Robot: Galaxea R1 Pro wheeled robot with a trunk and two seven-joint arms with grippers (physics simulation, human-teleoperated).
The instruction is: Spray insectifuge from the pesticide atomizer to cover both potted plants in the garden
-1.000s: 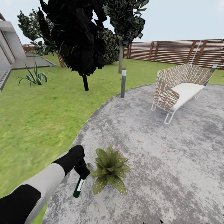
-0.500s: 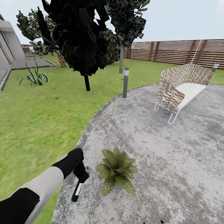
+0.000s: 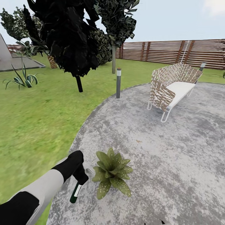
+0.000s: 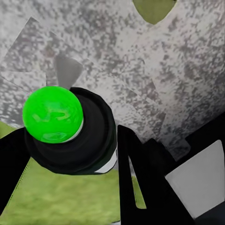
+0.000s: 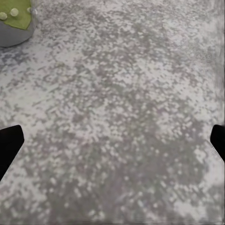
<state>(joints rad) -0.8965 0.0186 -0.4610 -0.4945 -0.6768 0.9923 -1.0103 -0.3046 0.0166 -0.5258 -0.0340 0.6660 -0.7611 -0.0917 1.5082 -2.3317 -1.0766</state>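
One broad, pale-speckled potted plant [image 3: 111,176] sits low on the mottled grey patio [image 3: 175,150], near its edge with the lawn [image 3: 34,122]. Just beside it, on the robot's left, the left end effector [image 3: 80,177] is clamped around the pesticide atomizer [image 3: 76,192], which hangs tilted with its dark green body and white label band pointing down over the paving. In the left wrist view the bottle's round green end [image 4: 52,114] sits between the black fingers [image 4: 140,183]. The right end effector [image 5: 112,140] hangs above bare paving with its tips spread wide and nothing between them; a speckled leaf in a grey pot [image 5: 14,21] shows at the frame corner. Farther out stand a grey bollard lamp [image 3: 118,83], a woven loveseat [image 3: 172,89], dark trees [image 3: 72,40], an agave [image 3: 20,78] and the slatted wooden fence [image 3: 175,51].
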